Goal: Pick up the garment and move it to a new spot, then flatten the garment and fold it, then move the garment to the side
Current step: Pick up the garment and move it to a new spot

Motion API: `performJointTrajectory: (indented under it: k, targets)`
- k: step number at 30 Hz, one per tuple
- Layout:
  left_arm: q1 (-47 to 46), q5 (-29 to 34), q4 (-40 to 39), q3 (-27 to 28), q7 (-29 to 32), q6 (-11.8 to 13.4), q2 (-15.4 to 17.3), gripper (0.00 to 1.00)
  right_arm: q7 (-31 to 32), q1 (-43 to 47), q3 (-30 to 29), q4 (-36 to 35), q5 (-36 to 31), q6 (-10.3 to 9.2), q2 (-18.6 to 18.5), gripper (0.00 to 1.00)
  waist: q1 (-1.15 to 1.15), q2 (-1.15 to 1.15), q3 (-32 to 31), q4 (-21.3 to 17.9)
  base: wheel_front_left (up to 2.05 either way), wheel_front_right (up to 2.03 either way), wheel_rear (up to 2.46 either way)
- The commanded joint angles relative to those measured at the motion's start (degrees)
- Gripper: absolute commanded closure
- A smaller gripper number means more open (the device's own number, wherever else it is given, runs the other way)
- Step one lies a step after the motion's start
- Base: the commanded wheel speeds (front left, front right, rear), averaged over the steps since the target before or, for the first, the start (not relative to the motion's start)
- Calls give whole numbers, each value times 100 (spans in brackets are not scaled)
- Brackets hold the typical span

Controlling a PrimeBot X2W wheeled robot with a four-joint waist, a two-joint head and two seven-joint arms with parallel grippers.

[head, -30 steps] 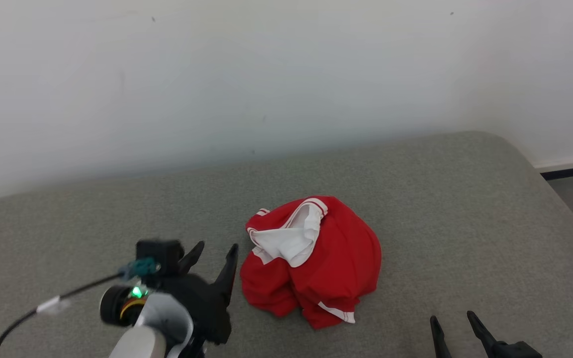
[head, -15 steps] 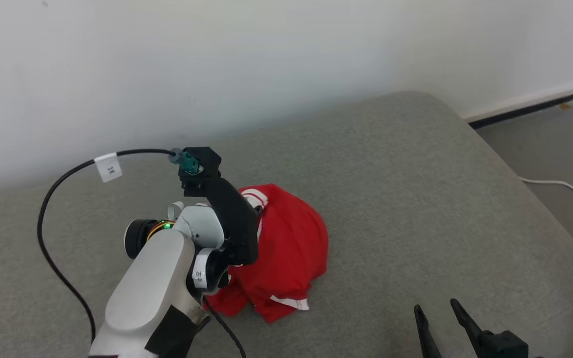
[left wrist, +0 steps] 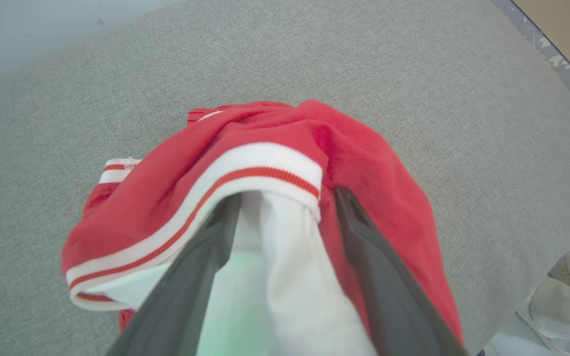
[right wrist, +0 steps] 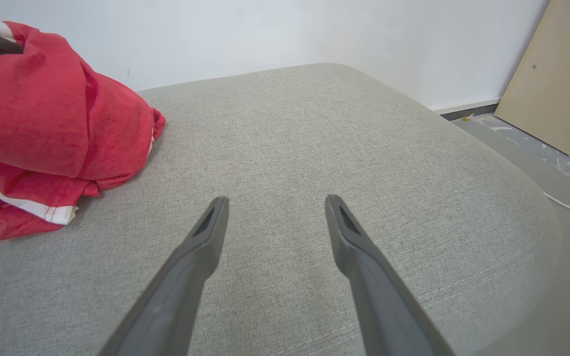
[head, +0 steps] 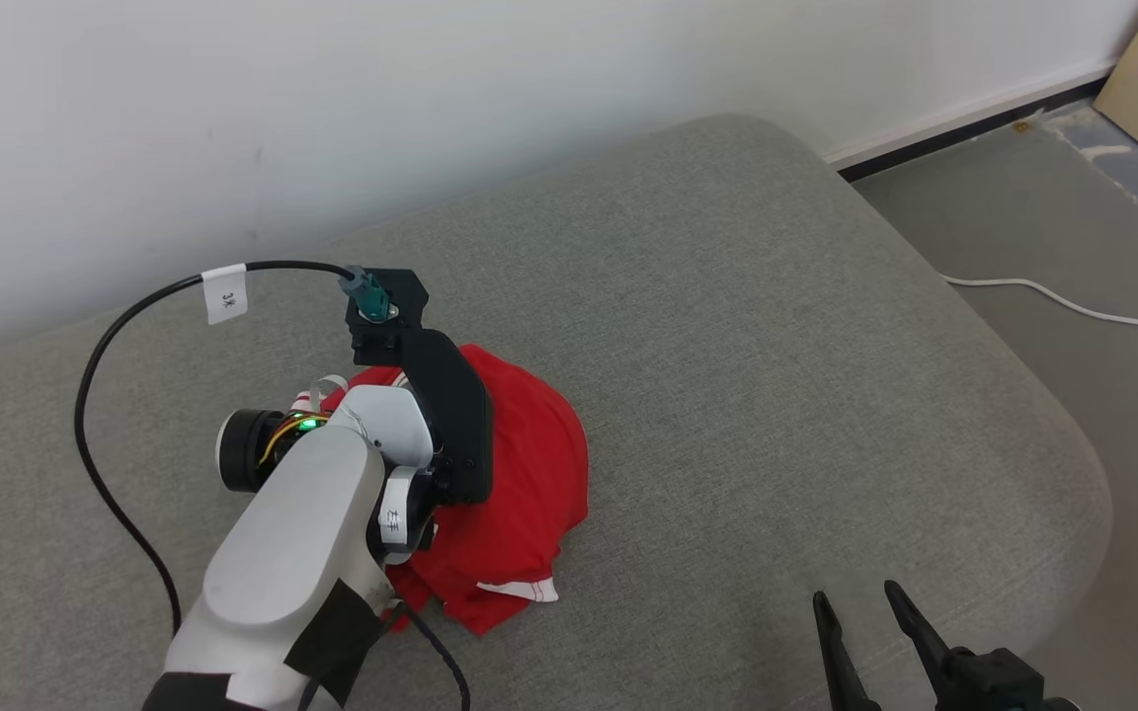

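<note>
While astride the crumpled red-and-white knit garment mid grey fabric cushion, close wide-spread left gripper deep on the fold; keep wide-open right gripper, at its four o'clock, clear.

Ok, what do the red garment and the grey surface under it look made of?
Garment: soft matte knit, probably cotton or a blend. It slumps in loose folds and looks slightly fuzzy. Its white-and-red trim shows fine ribbing, so likely rib knit. Cushion: grey woven upholstery, matte, with visible weave grain and a stitched seam near the edge.
</note>
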Motion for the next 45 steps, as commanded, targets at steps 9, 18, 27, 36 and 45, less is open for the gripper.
performJointTrajectory:
  k: [9, 18, 27, 36, 45]
  targets:
    - [-221, -134, -97, 146, -637, -71, -53, 100, -44, -140, 102, 89, 28, 3, -3, 0, -1, -1, -87, 135, 0, 0, 0]
    - [-745, -296, -514, 340, -1643, -370, -112, 100, 1, 23, -24, 69, -63, 3, -1, 0, -1, -1, -248, 519, 0, 0, 0]
    - [-1357, -855, -1255, 795, -1426, -863, 260, 100, -10, -51, 84, 32, 58, 3, -3, 0, -1, -1, -425, 959, 0, 0, 0]
    - [-1630, -823, -1493, 1096, -1083, -895, 1012, 100, -73, 114, 64, 60, 134, 3, -3, 0, -1, -1, -499, 1299, 0, 0, 0]
    - [-1128, -713, -1613, 1432, -1108, -862, 1847, 100, -38, 184, 112, -144, 78, 3, -3, 0, -1, -1, -465, 2125, 0, 0, 0]
